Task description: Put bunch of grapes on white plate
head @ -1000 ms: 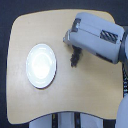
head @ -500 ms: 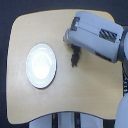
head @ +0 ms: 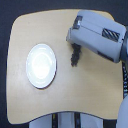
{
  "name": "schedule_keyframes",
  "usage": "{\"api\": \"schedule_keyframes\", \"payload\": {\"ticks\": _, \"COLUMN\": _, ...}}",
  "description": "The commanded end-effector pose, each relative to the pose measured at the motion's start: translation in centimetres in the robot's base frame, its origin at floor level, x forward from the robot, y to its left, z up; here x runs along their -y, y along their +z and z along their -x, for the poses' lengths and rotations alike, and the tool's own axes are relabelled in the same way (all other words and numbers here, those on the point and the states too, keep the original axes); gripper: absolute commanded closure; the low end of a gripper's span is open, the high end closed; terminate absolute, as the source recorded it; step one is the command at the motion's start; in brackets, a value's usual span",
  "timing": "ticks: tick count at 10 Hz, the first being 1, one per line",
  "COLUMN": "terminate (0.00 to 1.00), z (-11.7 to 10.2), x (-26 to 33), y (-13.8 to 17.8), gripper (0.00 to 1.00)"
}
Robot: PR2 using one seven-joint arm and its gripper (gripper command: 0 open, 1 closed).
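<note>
You had the arm (head: 100, 37) reaching in from the exterior view's right, its big grey body angled down across the upper right part of the wooden table (head: 85, 95). Right there under its lower left end, the bunch of grapes (head: 75, 57) showed as a dark, narrow cluster running roughly top to bottom, its upper end tucked up against the arm's housing. The gripper (head: 76, 49) itself was mostly swallowed by that grey casing, so you could not tell from this angle whether its fingers were spread or pinched, nor whether they actually had the grapes. You could not tell either whether the cluster was lifted or lying on the wood; its lower end showed against the tabletop with no clear gap to read.

Over on the exterior view's left, the white plate (head: 41, 65) sat flat on the table, round, plain and bright, with nothing on it. The grapes were well apart from it, off to its right and a touch higher in the view, with a stretch of bare wood between the plate's rim and the dark cluster. So the fruit was not yet on the plate.

The table's rounded corners stood out against a dark floor (head: 7, 60) all round, and a pale leg or base (head: 65, 120) showed beneath the near edge.
</note>
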Motion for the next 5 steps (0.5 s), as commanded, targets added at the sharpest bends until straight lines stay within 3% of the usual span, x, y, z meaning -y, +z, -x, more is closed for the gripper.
{"api": "schedule_keyframes", "payload": {"ticks": 1, "terminate": 0.00, "z": -0.38, "x": 1.01, "y": 0.96, "gripper": 1.00}}
{"api": "schedule_keyframes", "payload": {"ticks": 5, "terminate": 0.00, "z": -0.36, "x": 0.82, "y": 1.77, "gripper": 1.00}}
